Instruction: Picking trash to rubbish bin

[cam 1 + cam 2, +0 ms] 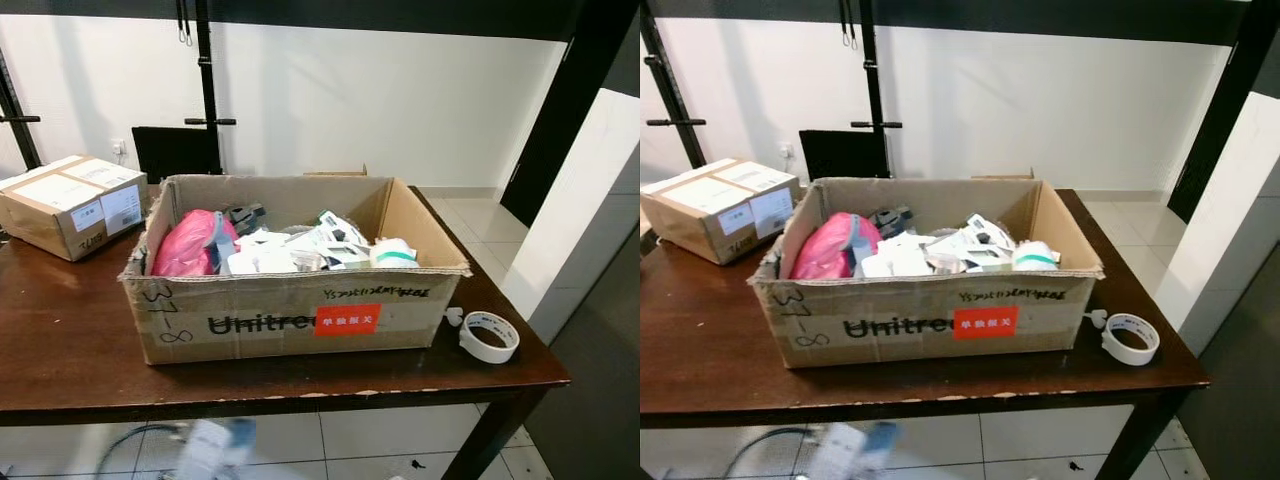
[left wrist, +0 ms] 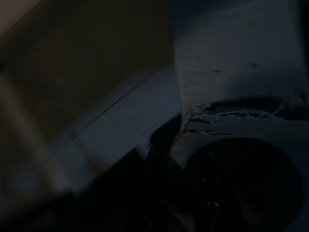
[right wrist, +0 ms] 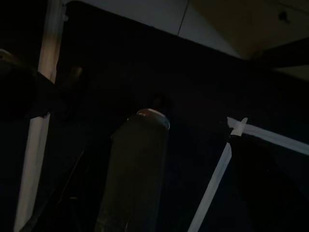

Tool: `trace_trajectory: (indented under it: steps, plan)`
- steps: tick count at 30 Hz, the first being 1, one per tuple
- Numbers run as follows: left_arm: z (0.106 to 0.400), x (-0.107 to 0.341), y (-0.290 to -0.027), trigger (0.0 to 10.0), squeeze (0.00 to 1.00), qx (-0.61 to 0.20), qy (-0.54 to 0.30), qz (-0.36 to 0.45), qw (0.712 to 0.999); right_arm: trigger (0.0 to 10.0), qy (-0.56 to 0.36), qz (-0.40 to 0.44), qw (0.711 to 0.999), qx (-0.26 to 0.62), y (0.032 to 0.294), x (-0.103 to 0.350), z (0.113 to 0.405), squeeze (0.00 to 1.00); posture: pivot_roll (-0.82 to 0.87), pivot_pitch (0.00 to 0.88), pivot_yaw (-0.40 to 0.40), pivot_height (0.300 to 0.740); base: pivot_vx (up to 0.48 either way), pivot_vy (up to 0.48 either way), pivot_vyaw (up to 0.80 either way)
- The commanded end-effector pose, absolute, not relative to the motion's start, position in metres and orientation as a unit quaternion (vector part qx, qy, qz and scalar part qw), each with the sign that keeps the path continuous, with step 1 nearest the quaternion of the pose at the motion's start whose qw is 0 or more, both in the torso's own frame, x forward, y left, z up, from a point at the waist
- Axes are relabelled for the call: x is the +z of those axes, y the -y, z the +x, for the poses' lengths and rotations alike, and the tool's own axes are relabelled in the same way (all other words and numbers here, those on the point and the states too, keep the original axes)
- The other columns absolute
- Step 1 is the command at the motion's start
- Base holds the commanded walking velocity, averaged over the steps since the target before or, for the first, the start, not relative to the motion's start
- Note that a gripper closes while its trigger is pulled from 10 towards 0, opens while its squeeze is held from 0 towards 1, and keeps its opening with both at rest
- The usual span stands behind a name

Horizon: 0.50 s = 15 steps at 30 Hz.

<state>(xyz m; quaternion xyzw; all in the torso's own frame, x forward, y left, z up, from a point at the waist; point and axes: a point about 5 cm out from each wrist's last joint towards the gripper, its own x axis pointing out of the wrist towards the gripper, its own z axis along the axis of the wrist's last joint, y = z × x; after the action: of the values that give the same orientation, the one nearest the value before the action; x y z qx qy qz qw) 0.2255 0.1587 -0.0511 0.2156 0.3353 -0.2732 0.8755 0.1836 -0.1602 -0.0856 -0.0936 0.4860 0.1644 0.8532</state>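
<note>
An open cardboard box [image 1: 290, 320] marked Unitree stands in the middle of the dark wooden table [image 1: 60, 340]. It is full of trash: a pink bag [image 1: 185, 245] at its left, crumpled white paper and wrappers [image 1: 300, 250] in the middle, and a white roll with a green band [image 1: 393, 253] at its right. Both arms hang low in the shade. The left wrist view is very dark, with pale floor tiles [image 2: 120, 116]. A grey cylindrical shape [image 3: 137, 169] stands out in the dark right wrist view, and I cannot tell what it is.
A roll of white tape [image 1: 489, 336] lies near the table's right front corner. A smaller sealed carton [image 1: 70, 205] sits at the back left. A black chair [image 1: 175, 150] stands behind the table. A blurred pale object [image 1: 215, 445] and a cable show in front of the tiled floor below.
</note>
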Motion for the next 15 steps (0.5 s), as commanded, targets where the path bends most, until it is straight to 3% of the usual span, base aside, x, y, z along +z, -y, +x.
trace_trajectory:
  steps: [1, 3, 4, 5, 15]
  plan:
    - [0.222, -0.050, -0.158, 10.0, 0.00, -0.330, -0.323, 0.257, 0.849, 10.0, -0.494, -0.093, 0.848, 0.167, 0.161, -0.087, 0.180, 0.00, 0.05, 0.029, -0.036, 0.740, 0.000, 0.000, 0.00]
    - [0.218, -0.043, -0.146, 10.0, 0.00, -0.435, -0.276, 0.275, 0.812, 10.0, -0.496, -0.095, 0.846, 0.171, 0.163, -0.087, 0.180, 0.00, 0.05, 0.030, -0.035, 0.740, 0.000, 0.000, 0.00]
    - [0.218, -0.043, -0.146, 10.0, 0.00, -0.435, -0.276, 0.275, 0.812, 10.0, -0.496, -0.095, 0.846, 0.171, 0.163, -0.087, 0.180, 0.00, 0.05, 0.030, -0.035, 0.740, 0.000, 0.000, 0.00]
    - [0.223, -0.025, -0.138, 10.0, 0.00, -0.499, -0.213, 0.253, 0.801, 10.0, -0.496, -0.095, 0.846, 0.170, 0.165, -0.087, 0.179, 0.00, 0.05, 0.030, -0.034, 0.740, 0.000, 0.000, 0.00]
    - [0.244, 0.039, -0.132, 10.0, 0.00, -0.604, -0.181, 0.092, 0.771, 10.0, -0.500, -0.089, 0.845, 0.170, 0.166, -0.088, 0.177, 0.00, 0.05, 0.028, -0.027, 0.740, 0.000, 0.000, 0.00]
